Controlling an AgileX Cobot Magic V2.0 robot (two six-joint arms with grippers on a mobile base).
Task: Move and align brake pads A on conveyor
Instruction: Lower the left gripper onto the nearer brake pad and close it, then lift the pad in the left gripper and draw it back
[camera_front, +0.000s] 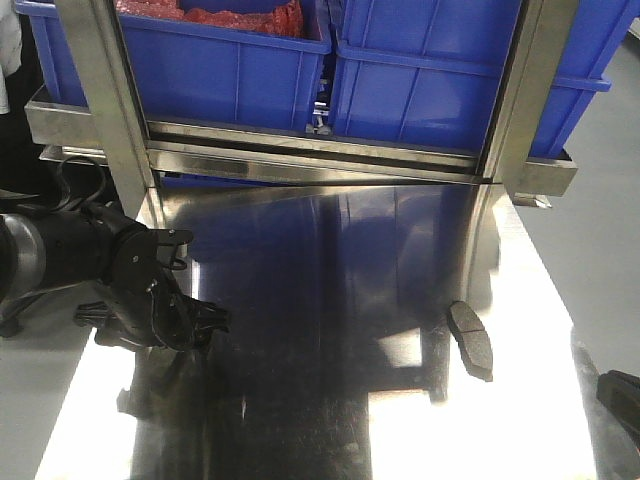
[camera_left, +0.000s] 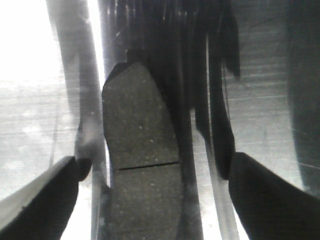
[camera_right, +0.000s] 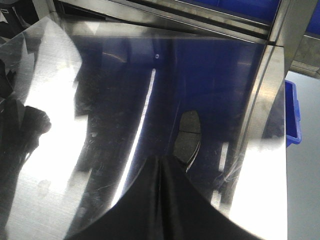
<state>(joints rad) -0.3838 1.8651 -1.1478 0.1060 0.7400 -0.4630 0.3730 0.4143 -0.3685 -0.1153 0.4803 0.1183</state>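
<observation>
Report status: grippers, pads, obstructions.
Left gripper open, straddling one brake pad on steel table. Right gripper shut, second brake pad ahead. Nothing blocking; conveyor out of view.

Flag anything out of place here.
One brake pad lies on the steel table, skewed to its edges, with no conveyor belt in view. A second brake pad lies on steel inside the open left pincer.

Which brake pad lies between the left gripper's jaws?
The pad in the left wrist view, flanked by both jaws; the other pad lies alone on the table.
</observation>
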